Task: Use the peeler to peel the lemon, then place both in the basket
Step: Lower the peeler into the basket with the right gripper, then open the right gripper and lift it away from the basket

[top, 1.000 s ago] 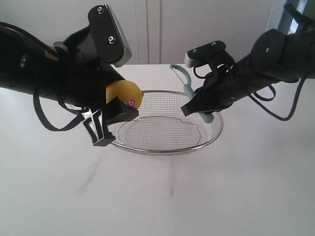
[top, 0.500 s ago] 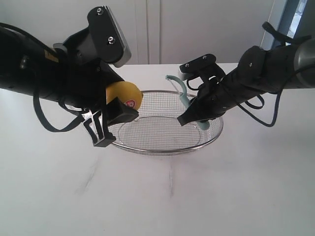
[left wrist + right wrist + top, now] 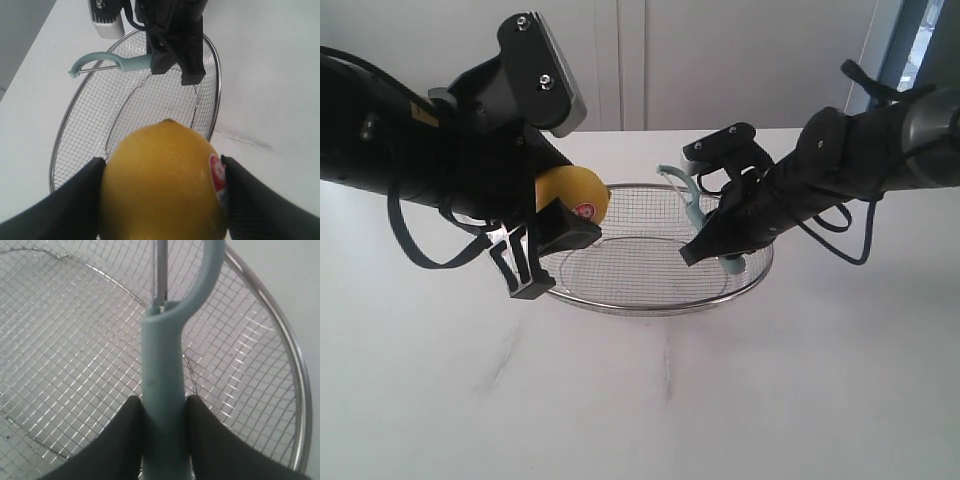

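Lemon (image 3: 576,192) is clenched in the left gripper (image 3: 162,162) at the edge of the basket (image 3: 650,308), while the right gripper (image 3: 162,405) grasps the peeler (image 3: 692,200) by its handle over the mesh.

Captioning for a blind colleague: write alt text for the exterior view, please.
The left hand holds a yellow lemon at the left end of a wire basket on a white table; the right hand holds a teal peeler over the basket.
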You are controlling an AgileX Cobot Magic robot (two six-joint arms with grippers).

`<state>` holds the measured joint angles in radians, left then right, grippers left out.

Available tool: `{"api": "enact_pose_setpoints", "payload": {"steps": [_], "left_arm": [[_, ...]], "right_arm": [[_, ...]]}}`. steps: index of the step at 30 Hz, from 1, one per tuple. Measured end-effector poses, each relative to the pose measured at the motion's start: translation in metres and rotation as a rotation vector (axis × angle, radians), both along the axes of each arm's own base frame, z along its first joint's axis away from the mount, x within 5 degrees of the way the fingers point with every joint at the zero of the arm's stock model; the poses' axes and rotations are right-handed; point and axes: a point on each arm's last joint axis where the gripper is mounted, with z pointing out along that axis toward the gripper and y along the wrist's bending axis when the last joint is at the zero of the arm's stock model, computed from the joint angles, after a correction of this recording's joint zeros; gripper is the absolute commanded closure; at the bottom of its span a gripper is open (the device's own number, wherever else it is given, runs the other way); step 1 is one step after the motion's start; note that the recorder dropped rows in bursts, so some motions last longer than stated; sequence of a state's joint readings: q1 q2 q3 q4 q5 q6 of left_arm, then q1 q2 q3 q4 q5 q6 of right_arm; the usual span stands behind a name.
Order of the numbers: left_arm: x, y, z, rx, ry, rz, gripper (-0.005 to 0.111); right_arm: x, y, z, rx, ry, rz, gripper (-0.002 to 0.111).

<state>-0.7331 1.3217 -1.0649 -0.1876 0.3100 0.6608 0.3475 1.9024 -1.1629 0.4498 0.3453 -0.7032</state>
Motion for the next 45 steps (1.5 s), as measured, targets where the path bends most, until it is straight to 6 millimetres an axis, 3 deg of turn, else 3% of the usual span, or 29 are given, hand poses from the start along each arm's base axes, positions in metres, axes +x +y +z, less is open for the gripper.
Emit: {"api": "enact_pose_setpoints", "payload": {"steps": [14, 34, 45], "left_arm": [[0.000, 0.000, 0.000, 0.000, 0.000, 0.000, 0.107], [0.000, 0.000, 0.000, 0.000, 0.000, 0.000, 0.107], [0.000, 0.000, 0.000, 0.000, 0.000, 0.000, 0.107]], "right_arm": [[0.001, 0.001, -0.011, 0.002, 0.028, -0.011, 0.108], [0.002, 0.002, -0.016, 0.016, 0.048, -0.027, 0.064], [0.002, 0.001, -0.010, 0.022, 0.030, -0.029, 0.063]]}}
